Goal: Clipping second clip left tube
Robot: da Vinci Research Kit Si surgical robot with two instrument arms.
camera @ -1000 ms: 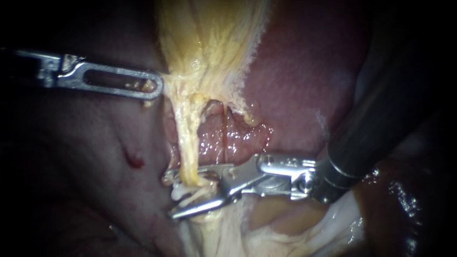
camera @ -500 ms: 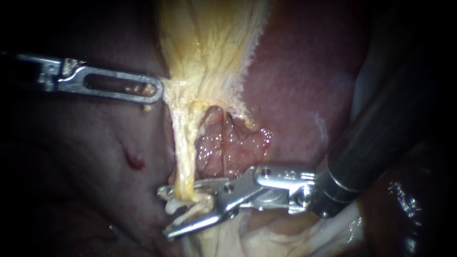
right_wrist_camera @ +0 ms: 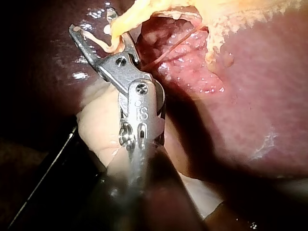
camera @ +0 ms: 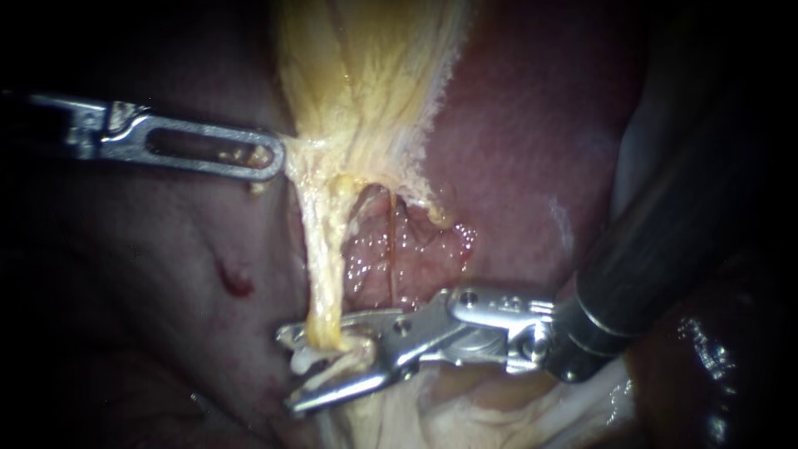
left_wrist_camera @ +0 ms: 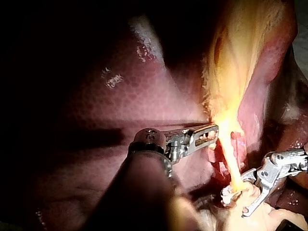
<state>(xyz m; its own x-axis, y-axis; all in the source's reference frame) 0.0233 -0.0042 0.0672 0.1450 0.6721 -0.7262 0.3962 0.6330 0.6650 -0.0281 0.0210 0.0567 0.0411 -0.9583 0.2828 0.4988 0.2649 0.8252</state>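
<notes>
Endoscope view. The left tube [camera: 321, 258] is a yellow, fibrous, waxy-looking strand. It runs down from the fan of yellow tissue [camera: 366, 75] and narrows toward its lower end, with pink-red liver [camera: 515, 150] glistening behind it. Just to its right is a much thinner reddish strand [camera: 391, 249], apart from it.

Right instrument [camera: 288, 372]: jaws spread, with a clear gap between the two tips. The lower end of the left tube sits in that gap and lies across the upper jaw. The lower jaw stands off it. A small whitish bit [camera: 306, 359] lies between the jaws at the tube's foot. I cannot tell whether it is a clip or tissue.

Left instrument [camera: 278, 156]: slotted jaws pressed together. They appear to pinch the left edge of the yellow tissue where the tube begins, and fibres are drawn taut to the tip.

A small red spot [camera: 235, 281] marks the liver left of the tube.
</notes>
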